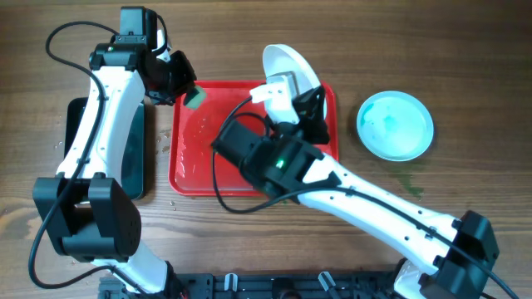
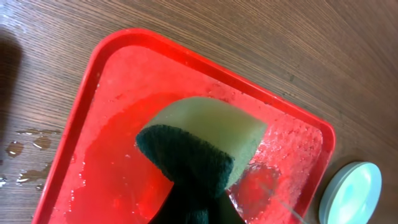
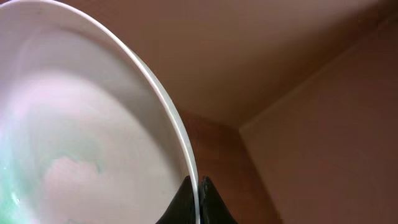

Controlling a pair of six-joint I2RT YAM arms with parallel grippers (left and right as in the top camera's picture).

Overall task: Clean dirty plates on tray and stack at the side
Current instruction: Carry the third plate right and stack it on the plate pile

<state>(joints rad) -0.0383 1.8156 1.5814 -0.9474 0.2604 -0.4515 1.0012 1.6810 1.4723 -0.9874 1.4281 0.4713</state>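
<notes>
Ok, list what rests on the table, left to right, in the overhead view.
Narrow black plastic tray → large red rectangular plastic tray → round pale-blue plate with teal smears.

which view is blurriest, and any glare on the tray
Right wrist view is softest: the plate is very close up, under a reddish cast. Left wrist view shows wet glints on the red tray and a slightly soft sponge. Overhead view is sharp and evenly lit.
</notes>
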